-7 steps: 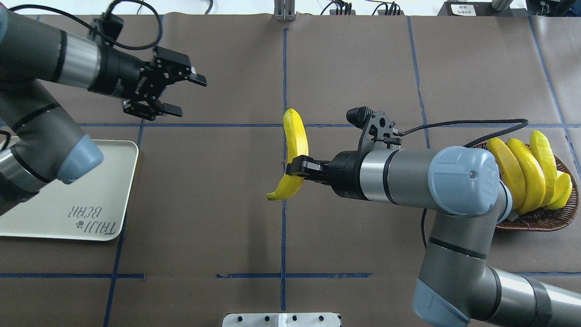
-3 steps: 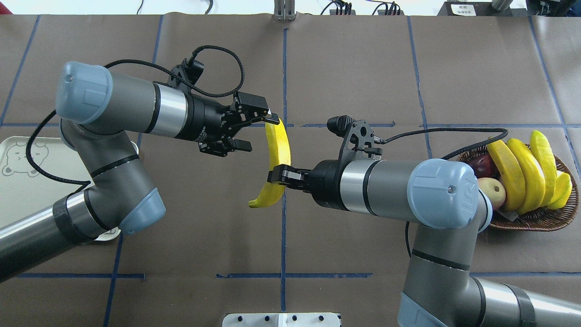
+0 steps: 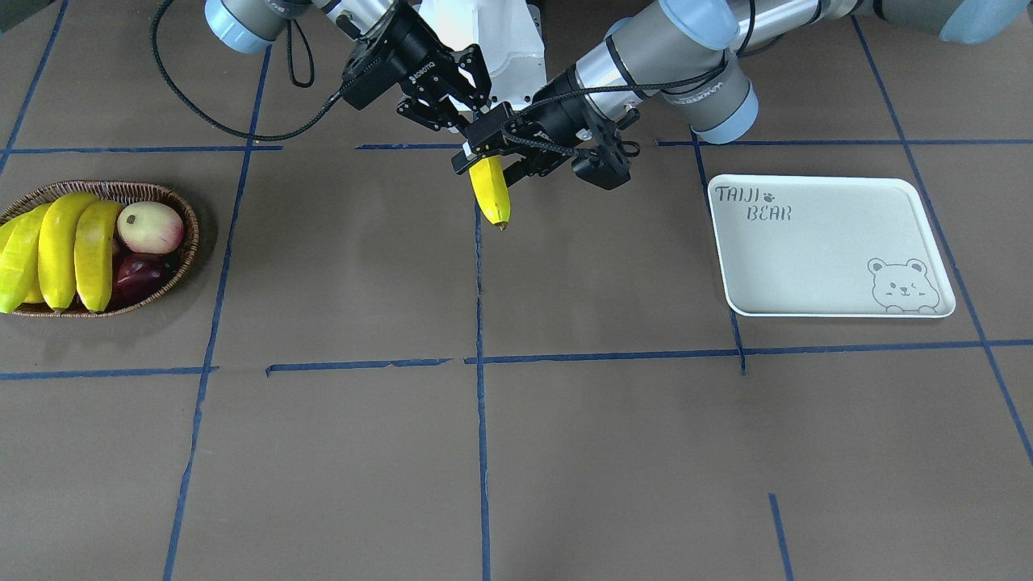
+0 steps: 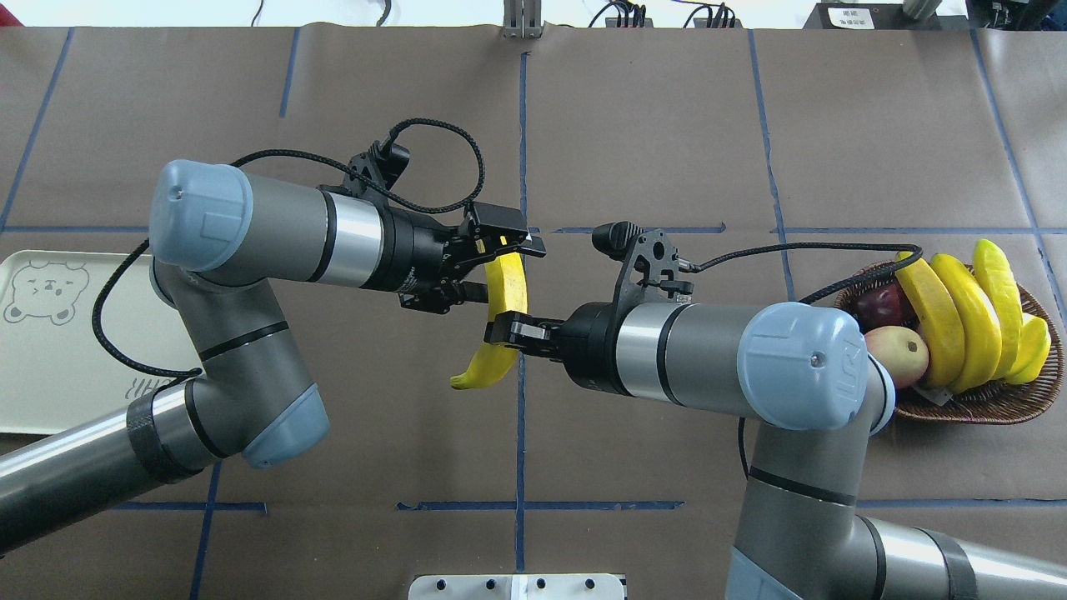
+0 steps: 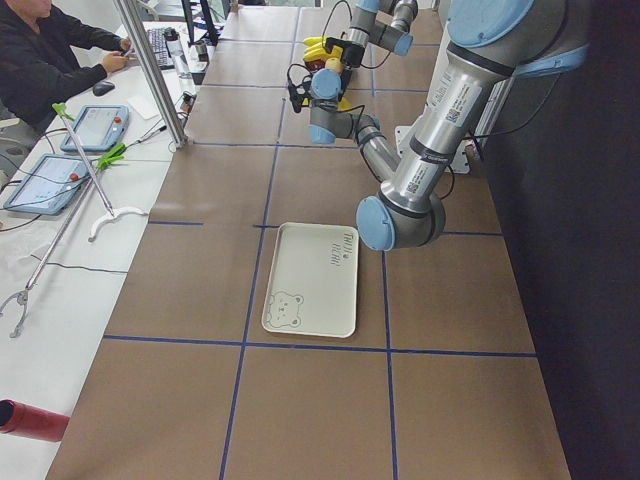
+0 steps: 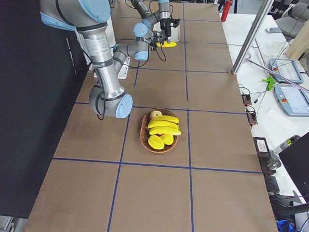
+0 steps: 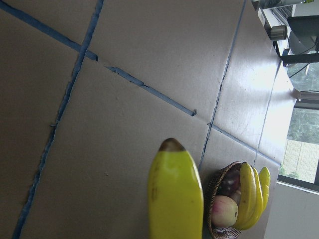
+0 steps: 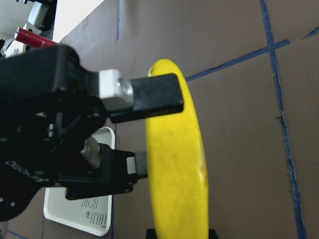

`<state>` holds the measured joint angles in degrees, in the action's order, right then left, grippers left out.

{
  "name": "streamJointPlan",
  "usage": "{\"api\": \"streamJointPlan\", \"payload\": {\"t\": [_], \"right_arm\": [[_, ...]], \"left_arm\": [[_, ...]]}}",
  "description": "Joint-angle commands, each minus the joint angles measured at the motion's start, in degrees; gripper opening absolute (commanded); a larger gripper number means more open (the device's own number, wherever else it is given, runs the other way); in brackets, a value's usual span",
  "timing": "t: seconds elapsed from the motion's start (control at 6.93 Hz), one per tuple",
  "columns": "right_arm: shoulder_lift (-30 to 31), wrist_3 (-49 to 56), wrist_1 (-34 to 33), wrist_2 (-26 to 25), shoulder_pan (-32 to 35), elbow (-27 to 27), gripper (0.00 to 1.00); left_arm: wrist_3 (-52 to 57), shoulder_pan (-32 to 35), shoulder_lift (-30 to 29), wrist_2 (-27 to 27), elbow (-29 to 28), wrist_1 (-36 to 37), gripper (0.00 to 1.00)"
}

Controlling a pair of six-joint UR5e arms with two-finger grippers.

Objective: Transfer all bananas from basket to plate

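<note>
One banana (image 4: pixel 507 287) hangs in mid-air over the table's middle, and my right gripper (image 4: pixel 500 327) is shut on its lower half. My left gripper (image 4: pixel 504 268) is open, with a finger on each side of the banana's far end; the right wrist view shows those fingers (image 8: pixel 154 97) beside the banana (image 8: pixel 177 169). Three more bananas (image 4: pixel 959 321) lie side by side in the wicker basket (image 4: pixel 984 404) at the right. The plate (image 4: pixel 50 367), partly under my left arm, lies bare at the left edge. In the front view the held banana (image 3: pixel 492 194) points at the camera.
A pale apple-like fruit (image 4: pixel 896 354) and a dark red fruit (image 4: pixel 875 307) share the basket with a shorter yellow-green fruit (image 4: pixel 1034 350). Blue tape lines grid the brown table cover. A person (image 5: pixel 40 60) sits at a side desk with tablets.
My left arm swung in from above the plate to the banana, and its open fingers now straddle the far end. My right arm carried the banana slightly leftward.
</note>
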<state>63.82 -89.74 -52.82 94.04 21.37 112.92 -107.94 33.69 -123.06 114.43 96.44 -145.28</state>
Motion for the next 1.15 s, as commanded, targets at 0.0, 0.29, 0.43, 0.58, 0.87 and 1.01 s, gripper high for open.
{"api": "streamJointPlan", "payload": {"t": [0.0, 0.29, 0.43, 0.58, 0.87, 1.01], "right_arm": [[-0.01, 0.09, 0.00, -0.17, -0.19, 0.02, 0.02], [-0.01, 0.18, 0.00, -0.17, -0.19, 0.02, 0.23], [-0.10, 0.00, 0.00, -0.17, -0.19, 0.11, 0.99], [-0.02, -0.17, 0.00, -0.17, -0.10, 0.28, 1.00], [-0.01, 0.00, 0.00, 0.00, -0.02, 0.55, 1.00], [0.07, 0.00, -0.52, 0.18, 0.33, 1.33, 1.00]], "left_arm": [[0.44, -0.29, 0.45, -0.26, 0.07, -0.09, 0.09], [0.71, 0.15, 0.63, -0.17, -0.02, 0.00, 0.00], [0.71, 0.32, 0.63, -0.17, -0.02, 0.00, 0.00], [0.71, 0.41, 0.63, -0.17, -0.02, 0.00, 0.00], [0.80, 0.94, 1.06, -0.26, -0.37, 0.70, 0.00], [0.97, 2.07, 1.85, 0.09, -0.37, 4.44, 0.00]]}}
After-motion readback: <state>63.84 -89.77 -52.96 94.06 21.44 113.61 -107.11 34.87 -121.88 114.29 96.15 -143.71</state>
